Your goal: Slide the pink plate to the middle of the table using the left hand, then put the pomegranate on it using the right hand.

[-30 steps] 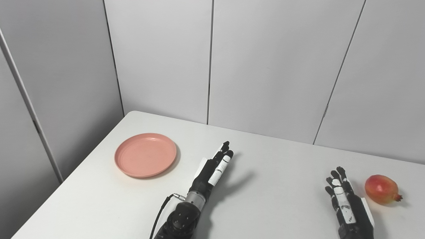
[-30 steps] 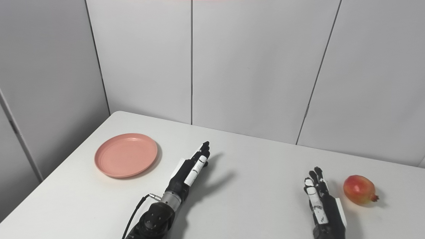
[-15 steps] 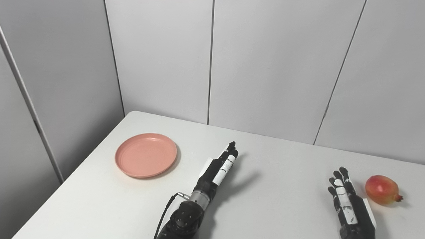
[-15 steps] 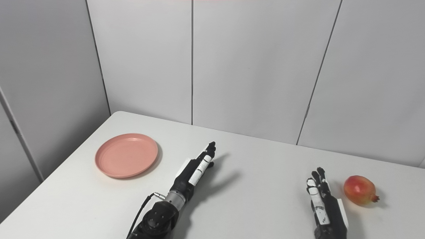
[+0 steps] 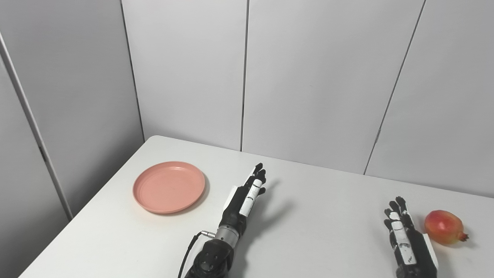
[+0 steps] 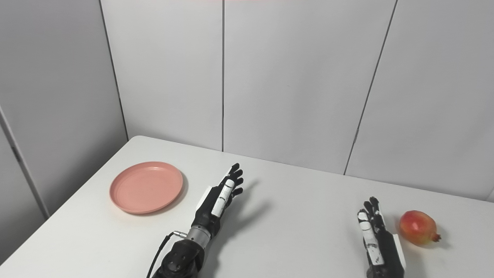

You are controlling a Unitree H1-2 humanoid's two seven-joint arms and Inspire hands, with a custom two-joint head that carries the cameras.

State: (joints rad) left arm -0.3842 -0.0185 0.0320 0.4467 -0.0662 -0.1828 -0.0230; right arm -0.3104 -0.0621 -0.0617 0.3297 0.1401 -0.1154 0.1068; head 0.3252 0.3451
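The pink plate (image 5: pixel 169 187) lies flat on the left part of the white table (image 5: pixel 316 208). To its right, my left hand (image 5: pixel 247 193) is raised above the table with fingers stretched and slightly apart, holding nothing, a hand's width from the plate's right rim. The red-yellow pomegranate (image 5: pixel 443 227) rests near the right edge of the picture. My right hand (image 5: pixel 403 239) lies just left of the fruit with fingers apart, not touching it, and it is cut off by the bottom edge.
Grey wall panels (image 5: pixel 308 77) stand right behind the table's far edge, and another panel (image 5: pixel 69 96) closes the left side. A thin cable (image 5: pixel 189 251) runs along my left wrist.
The camera has tilted, so the whole scene sits a little lower. My left hand has swung a little leftwards towards the plate and spread its fingers slightly. Plate, pomegranate and right hand stay in place.
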